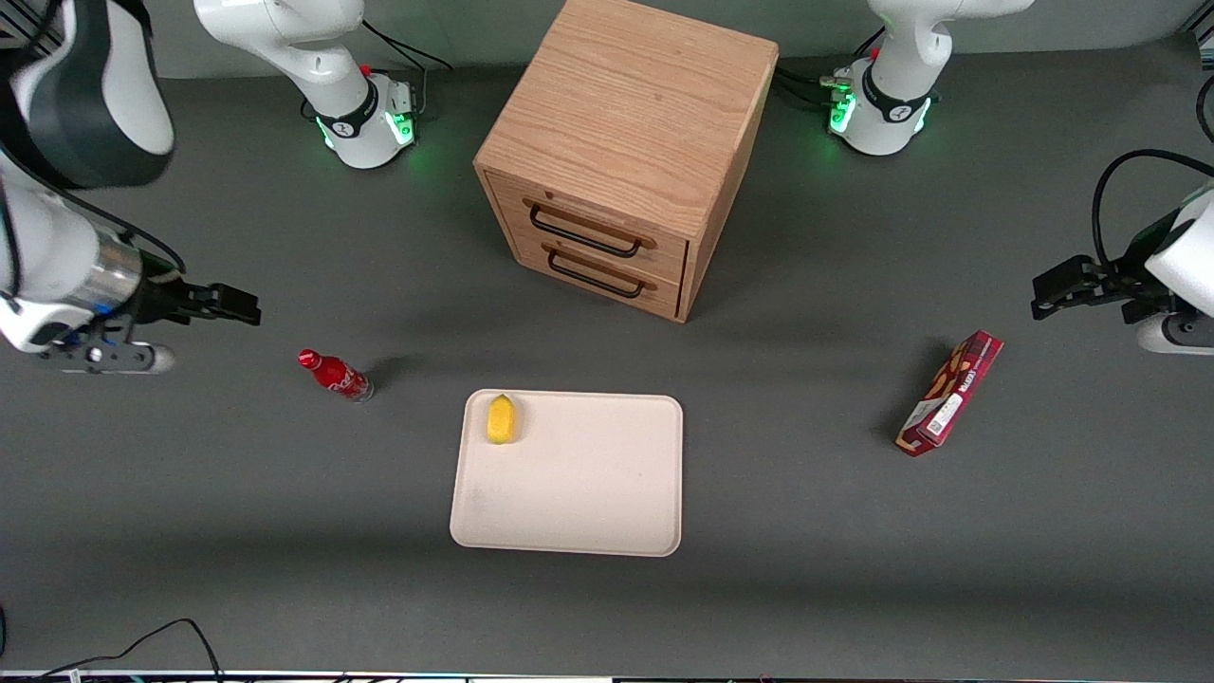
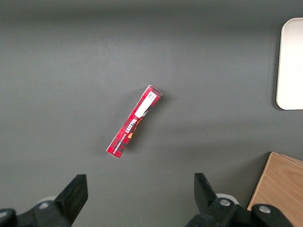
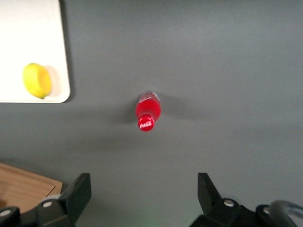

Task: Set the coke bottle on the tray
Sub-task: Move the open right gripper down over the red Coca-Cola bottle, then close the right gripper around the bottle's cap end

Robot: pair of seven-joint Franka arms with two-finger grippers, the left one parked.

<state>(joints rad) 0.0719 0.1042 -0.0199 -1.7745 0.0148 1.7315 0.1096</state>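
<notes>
Seeing coke bottle upright on table, at tray's ten o'clock, apart from it; my gripper hangs above, fingers spread, empty; I judge bottle light, rigid, slick, tippy; grasp mid-body, below cap.

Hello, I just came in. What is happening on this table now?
The right arm is about to fetch the coke bottle. Its gripper is open and empty, up above the table, toward its own end from the bottle. The bottle stands upright on the table beside the tray, not on it. A lemon lies in one tray corner. Nothing is grasped yet.
</notes>
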